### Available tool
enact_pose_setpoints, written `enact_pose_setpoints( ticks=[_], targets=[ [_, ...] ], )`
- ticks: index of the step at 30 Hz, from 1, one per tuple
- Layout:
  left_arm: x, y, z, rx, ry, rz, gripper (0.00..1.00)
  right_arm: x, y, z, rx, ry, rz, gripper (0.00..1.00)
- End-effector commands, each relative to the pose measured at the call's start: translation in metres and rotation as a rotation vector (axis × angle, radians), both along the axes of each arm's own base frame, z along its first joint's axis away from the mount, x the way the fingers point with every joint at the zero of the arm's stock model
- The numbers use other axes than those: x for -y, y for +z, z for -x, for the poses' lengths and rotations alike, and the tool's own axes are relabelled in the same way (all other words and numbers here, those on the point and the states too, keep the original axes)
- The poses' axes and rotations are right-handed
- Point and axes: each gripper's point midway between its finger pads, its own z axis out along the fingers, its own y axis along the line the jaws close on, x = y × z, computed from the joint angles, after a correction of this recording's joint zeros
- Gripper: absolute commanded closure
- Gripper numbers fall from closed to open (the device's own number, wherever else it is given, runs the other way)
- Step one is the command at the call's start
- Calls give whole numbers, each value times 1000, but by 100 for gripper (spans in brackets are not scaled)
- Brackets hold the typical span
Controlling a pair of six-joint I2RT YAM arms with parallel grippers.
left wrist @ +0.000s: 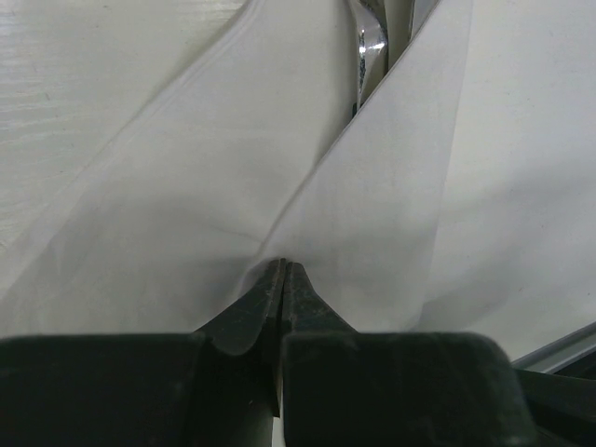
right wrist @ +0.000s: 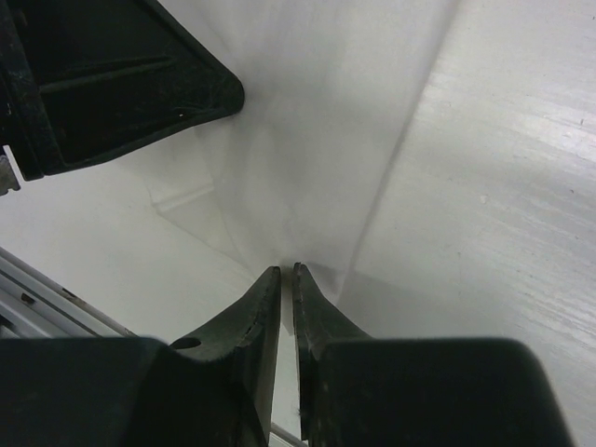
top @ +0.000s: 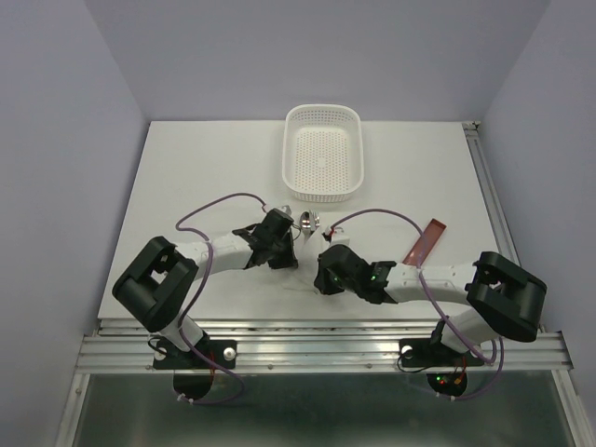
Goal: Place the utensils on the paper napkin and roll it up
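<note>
The paper napkin (left wrist: 233, 186) lies white on the white table, lifted into folds between my two grippers. My left gripper (left wrist: 282, 264) is shut on a raised fold of it. Beyond that fold a shiny strip of the spoon (left wrist: 371, 51) shows, tucked under the paper. My right gripper (right wrist: 287, 268) pinches another fold of the napkin (right wrist: 317, 168), its jaws almost touching. From above, the left gripper (top: 285, 253) and right gripper (top: 319, 270) sit close together at the table's front middle, with the spoon's silver bowl (top: 307, 221) poking out just behind them. The handle is hidden.
A white perforated basket (top: 322, 152) stands at the back middle. A flat reddish-brown strip (top: 425, 240) lies to the right, near the right arm. The left gripper's black body (right wrist: 112, 84) fills the right wrist view's upper left. Metal rails (top: 317, 340) run along the near edge.
</note>
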Motion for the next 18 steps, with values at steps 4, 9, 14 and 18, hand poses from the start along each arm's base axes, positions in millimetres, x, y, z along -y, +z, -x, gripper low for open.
enact_pose_setpoints(
  ticks=[4,9,14,18],
  targets=[
    [-28,-16,2,-3,38,-145,99,-6,4,5,-10,30,-1,88],
    [-33,-18,1,-5,48,-171,99,-2,-12,10,-41,39,34,92],
    [-35,-19,2,-6,51,-182,100,4,-9,7,-31,21,63,92],
    [-35,-18,1,-2,51,-185,100,-2,12,2,-10,27,60,91]
  ],
)
